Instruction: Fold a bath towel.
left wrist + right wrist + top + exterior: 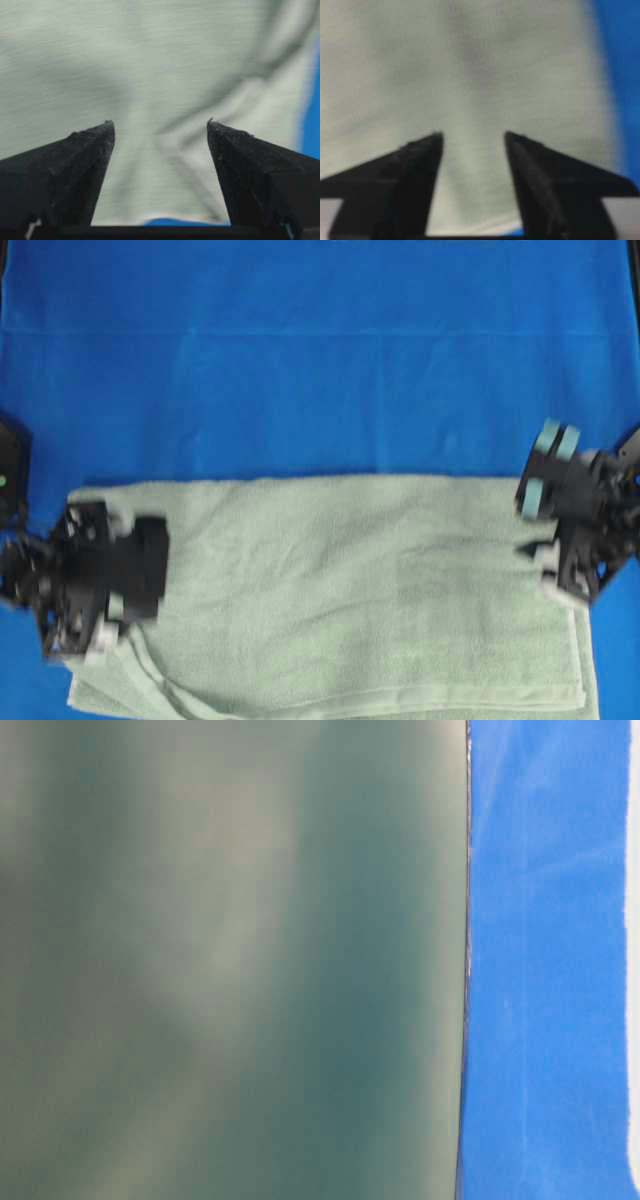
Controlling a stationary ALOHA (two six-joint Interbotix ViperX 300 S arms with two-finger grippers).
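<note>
The overhead view looks straight down, taking in the bath towel (350, 590) on the blue table cloth (320, 360) with both tools at its ends. The table-level view sits so close that blurred towel fills most of it. Each wrist camera looks forward past its tool's parted fingertips, left tool (160, 125) and right tool (472, 135), onto towel immediately ahead.

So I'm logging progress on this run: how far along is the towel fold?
One fold looks done: the towel lies doubled, with a second layer's edge showing along its near and right sides. In hand: the left hand and right hand are both open over the towel's two ends, gripping nothing. Left to do: grasp the ends and make at least one more fold, since it is a long strip.
</note>
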